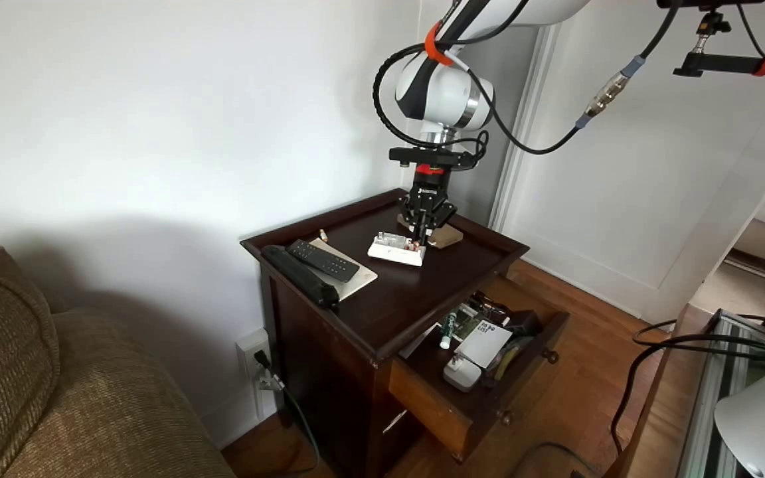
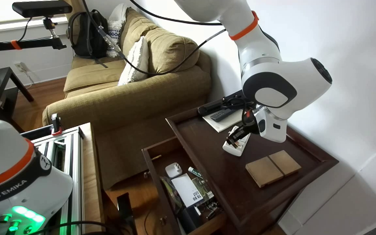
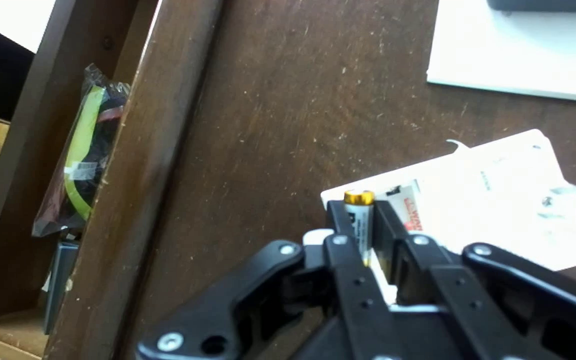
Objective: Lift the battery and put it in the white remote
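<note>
My gripper (image 3: 360, 202) is shut on a battery (image 3: 361, 225) with a gold end, held lengthwise between the fingertips in the wrist view. The white remote (image 3: 498, 200) lies under and beyond the fingers on the dark tabletop, overexposed, with a label strip in it. In both exterior views the fingertips (image 1: 420, 239) (image 2: 231, 141) are over one end of the white remote (image 1: 392, 251) (image 2: 232, 150), whose upper side shows an open hollow. Copper-coloured bits show near the fingertips. I cannot tell whether the held battery touches the remote.
A black remote (image 1: 324, 260) lies on a pale flat slab (image 1: 356, 282), beside a long black object (image 1: 299, 275). A tan flat object (image 2: 273, 168) lies on the tabletop's other side. An open drawer (image 1: 430, 406) below holds a notepad (image 1: 485, 342) and clutter. The tabletop has a raised rim.
</note>
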